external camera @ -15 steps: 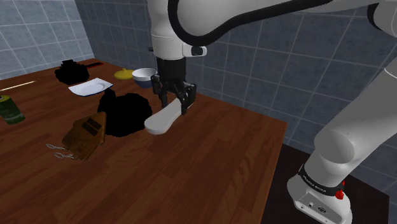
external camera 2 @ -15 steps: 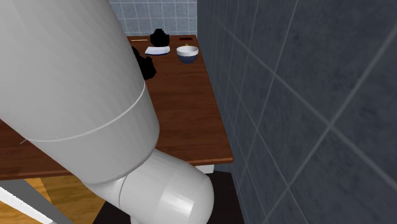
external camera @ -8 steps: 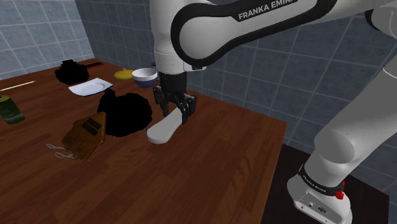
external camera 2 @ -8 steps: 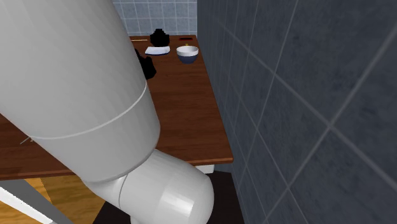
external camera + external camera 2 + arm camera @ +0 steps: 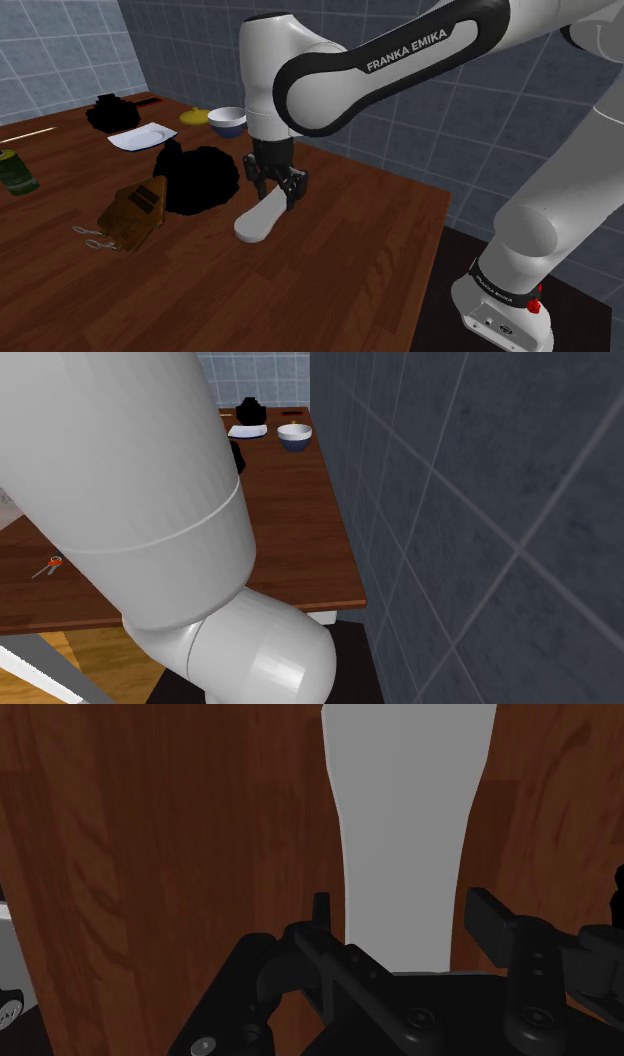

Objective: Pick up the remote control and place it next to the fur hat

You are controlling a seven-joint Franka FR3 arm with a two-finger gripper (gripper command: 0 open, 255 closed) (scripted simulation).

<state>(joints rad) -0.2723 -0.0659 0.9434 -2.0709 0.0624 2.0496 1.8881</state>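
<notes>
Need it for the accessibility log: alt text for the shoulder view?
A black claw on a white arm grips a tilted white remote control low over a brown table, beside a black fur hat.

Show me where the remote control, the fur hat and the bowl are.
remote control (image 5: 256, 218), shoulder view, its pale wide end.
fur hat (image 5: 200, 180), shoulder view, its black middle.
bowl (image 5: 228, 128), shoulder view, its blue outer wall.

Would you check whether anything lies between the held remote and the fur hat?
Nothing visible does: only bare wooden table separates the pale grey flat remote, clasped in the claw, from the black fur hat.
</notes>
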